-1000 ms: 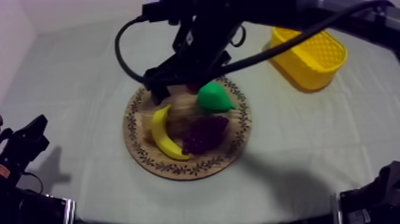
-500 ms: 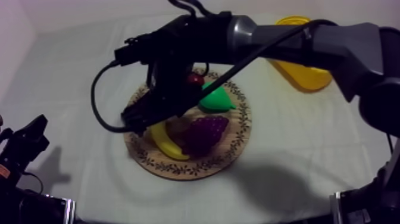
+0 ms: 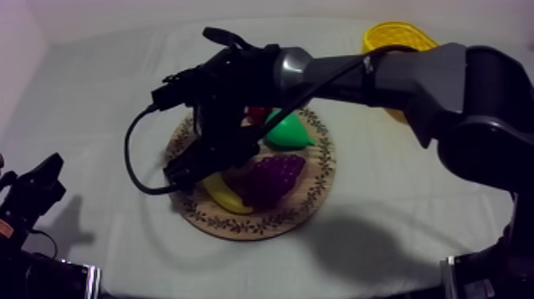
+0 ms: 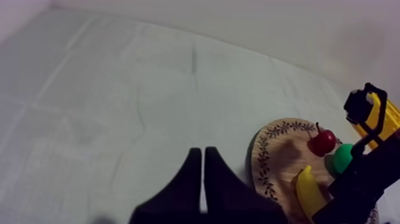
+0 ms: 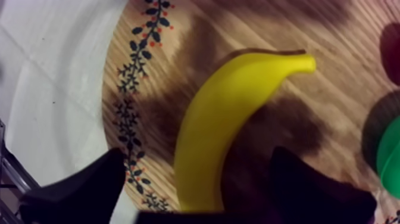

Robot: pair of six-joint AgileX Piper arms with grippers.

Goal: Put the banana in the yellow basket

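Plainly, the banana (image 3: 223,196) lies on the left part of the board (image 3: 262,227), curved, with its near end toward the board's near rim. In the top view its far end is hidden under the right tool (image 3: 187,170), which hangs low over the board's left edge.

From the right wrist, the banana (image 5: 232,119) runs lengthwise between the two fingers of the right tool (image 5: 198,164). These fingers are spread wide: one (image 5: 83,187) is over the patterned rim on the banana's outer side, and the other (image 5: 315,190) is over bare wood toward the board's (image 5: 196,24) middle. A strip of board shows between each finger and the banana, so nothing is pinched.

The grapes (image 3: 275,176) sit just right of the banana. The pear (image 3: 288,132) is farther back on the right, and the small red fruit (image 3: 258,114) is beside it near the far rim. The right arm reaches in from the far right across them.

The basket (image 3: 395,36) stands at the far right of the tabletop (image 3: 95,103), well apart from the board.

The left tool (image 4: 203,156) has its fingers pressed together in a narrow wedge. It sits at the near left (image 3: 36,191) over bare cloth, well apart from the board (image 4: 277,149).
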